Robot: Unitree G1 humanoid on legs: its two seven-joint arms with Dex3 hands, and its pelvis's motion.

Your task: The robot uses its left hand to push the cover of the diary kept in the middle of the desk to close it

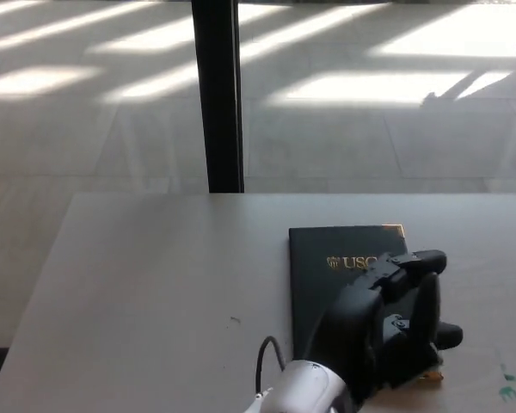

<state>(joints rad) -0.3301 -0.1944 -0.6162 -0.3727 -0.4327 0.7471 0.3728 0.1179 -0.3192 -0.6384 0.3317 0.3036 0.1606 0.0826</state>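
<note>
Reaching up from the bottom edge of the view, a white forearm (297,391) with a thin black cable (262,357) looped beside it is seen ending in the black left hand (396,314), which is laid on top of the diary (327,284). The hand covers the near and right part of the diary, its thick fingers (426,262) bent and spread apart rather than curled around anything; nothing is gripped. The diary is dark, closed, and lies flat on the pale desk (155,292), a little right of the desk's middle, with gold lettering (353,261) printed near its far edge, partly hidden by the fingers. A small gold corner (394,230) is visible at the diary's far right. Green marks (509,387) are seen on the desk to the right of the diary. Beyond the diary, past the desk's far edge, a black post (217,95) stands upright against a sunlit floor (370,86).
</note>
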